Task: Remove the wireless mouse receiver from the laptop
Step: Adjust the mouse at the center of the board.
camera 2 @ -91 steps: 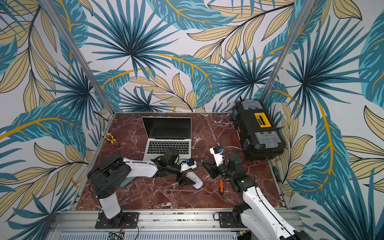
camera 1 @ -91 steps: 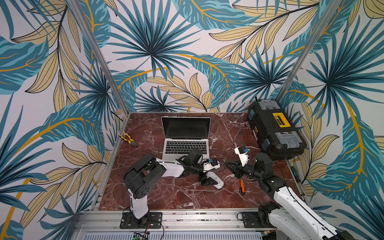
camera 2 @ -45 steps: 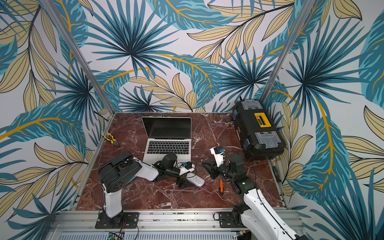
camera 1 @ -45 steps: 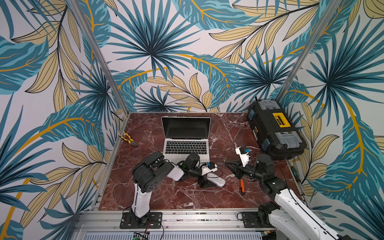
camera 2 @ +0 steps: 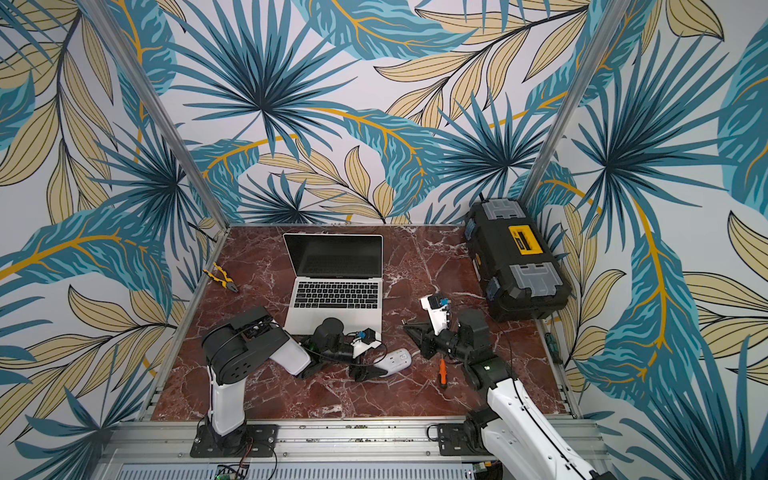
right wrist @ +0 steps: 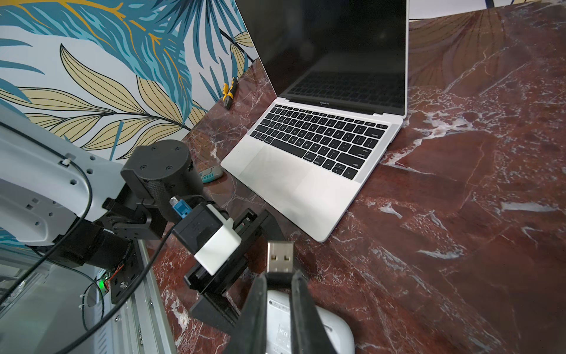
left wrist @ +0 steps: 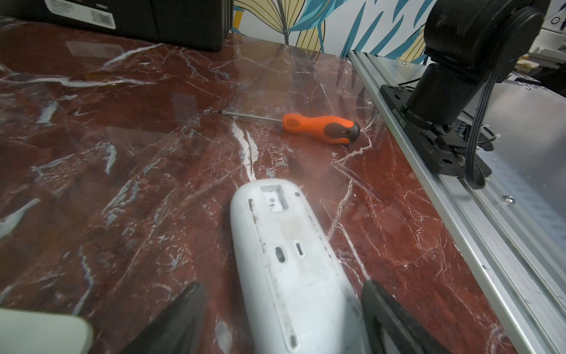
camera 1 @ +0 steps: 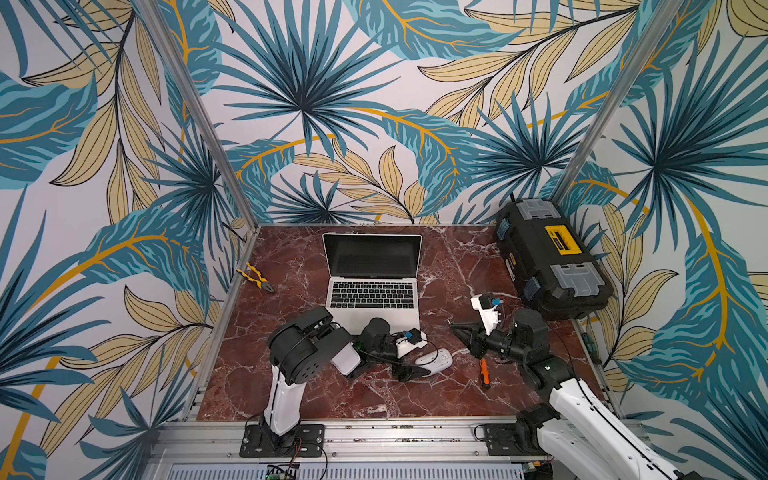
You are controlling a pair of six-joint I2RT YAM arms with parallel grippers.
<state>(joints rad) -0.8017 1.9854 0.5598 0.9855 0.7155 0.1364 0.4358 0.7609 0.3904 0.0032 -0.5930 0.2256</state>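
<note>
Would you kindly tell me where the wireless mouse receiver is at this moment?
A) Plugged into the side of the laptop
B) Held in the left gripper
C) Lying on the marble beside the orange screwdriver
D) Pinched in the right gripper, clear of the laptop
D: the right wrist view shows the right gripper shut on the black end of the receiver, its metal plug bare and apart from the laptop.

The left arm (camera 1: 291, 361) folds low, forearm reaching toward 3 o'clock, the left gripper (left wrist: 281, 285) with jaws spread. The right arm (camera 1: 573, 399) stretches toward 11 o'clock, the right gripper (right wrist: 278, 272) aimed at 9 o'clock, pinching the receiver (right wrist: 279, 256).
</note>
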